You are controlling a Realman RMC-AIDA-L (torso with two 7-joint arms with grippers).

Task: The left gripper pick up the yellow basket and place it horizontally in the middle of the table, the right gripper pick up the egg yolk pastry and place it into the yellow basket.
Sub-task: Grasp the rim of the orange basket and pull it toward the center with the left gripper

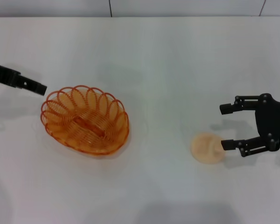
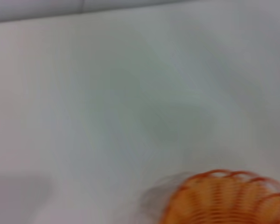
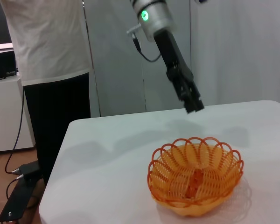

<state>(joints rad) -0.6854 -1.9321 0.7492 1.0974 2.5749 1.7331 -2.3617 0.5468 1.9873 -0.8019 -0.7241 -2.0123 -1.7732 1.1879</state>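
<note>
The yellow basket (image 1: 85,119) stands upright and empty on the white table (image 1: 154,56), left of the middle; it also shows in the right wrist view (image 3: 195,175) and at the edge of the left wrist view (image 2: 226,198). My left gripper (image 1: 41,88) hovers just off the basket's far-left rim, holding nothing, and shows above the basket in the right wrist view (image 3: 194,104). The egg yolk pastry (image 1: 207,148) lies on the table at the right. My right gripper (image 1: 223,127) is open just right of it, one fingertip (image 1: 225,145) at the pastry's edge.
A person in a white shirt (image 3: 46,42) stands beyond the table's left end. The table's far edge (image 1: 130,17) meets a tiled wall. Bare tabletop lies between the basket and the pastry.
</note>
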